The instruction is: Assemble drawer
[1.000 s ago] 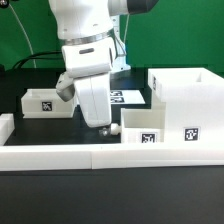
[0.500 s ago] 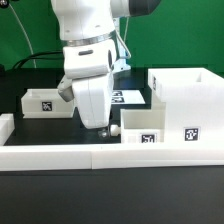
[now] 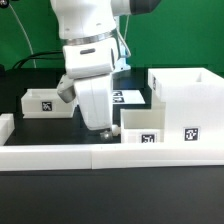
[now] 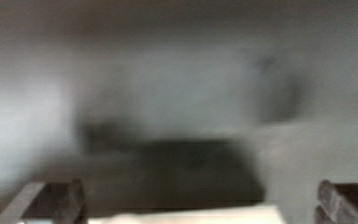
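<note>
The tall open-fronted white box casing [image 3: 186, 105] stands at the exterior view's right, with a tag on its front. One shallow white tray [image 3: 141, 126] sits in front of it toward the middle. The other tray [image 3: 45, 101] lies at the left. My gripper [image 3: 108, 128] hangs low, just left of the middle tray's near corner. The wrist view is blurred. In it the gripper [image 4: 197, 205] is open, with its dark fingers [image 4: 51, 200] far apart and nothing held between them. A pale edge shows low between them.
Long low white border rails [image 3: 90, 153] run along the front, with a short piece [image 3: 5, 125] at the left. The marker board [image 3: 128, 97] lies flat behind the arm. A green backdrop is at the rear.
The gripper has shifted slightly toward the exterior view's right, closer to the middle tray. The trays and casing have not moved.
</note>
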Action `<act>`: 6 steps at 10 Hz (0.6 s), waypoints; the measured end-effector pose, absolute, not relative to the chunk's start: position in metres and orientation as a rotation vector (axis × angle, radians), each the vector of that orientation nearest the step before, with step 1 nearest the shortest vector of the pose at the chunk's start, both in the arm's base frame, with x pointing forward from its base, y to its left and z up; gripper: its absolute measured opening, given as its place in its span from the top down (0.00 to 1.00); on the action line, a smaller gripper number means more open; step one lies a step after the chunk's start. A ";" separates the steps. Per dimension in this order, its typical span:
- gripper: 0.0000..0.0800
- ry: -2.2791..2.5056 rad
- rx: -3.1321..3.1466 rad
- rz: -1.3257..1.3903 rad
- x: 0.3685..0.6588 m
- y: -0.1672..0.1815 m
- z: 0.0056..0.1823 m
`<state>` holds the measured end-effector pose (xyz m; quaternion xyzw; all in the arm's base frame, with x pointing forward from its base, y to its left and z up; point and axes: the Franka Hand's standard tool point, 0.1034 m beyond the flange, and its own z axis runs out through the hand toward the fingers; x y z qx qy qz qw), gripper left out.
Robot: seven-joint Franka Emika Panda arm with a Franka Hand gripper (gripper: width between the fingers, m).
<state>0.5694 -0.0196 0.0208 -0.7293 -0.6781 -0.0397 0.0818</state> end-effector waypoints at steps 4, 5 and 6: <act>0.19 -2.020 -2.201 -0.088 0.574 -0.010 0.022; 0.19 -2.025 -2.205 -0.080 0.574 -0.010 0.022; 0.19 -2.026 -2.208 -0.076 0.574 -0.010 0.022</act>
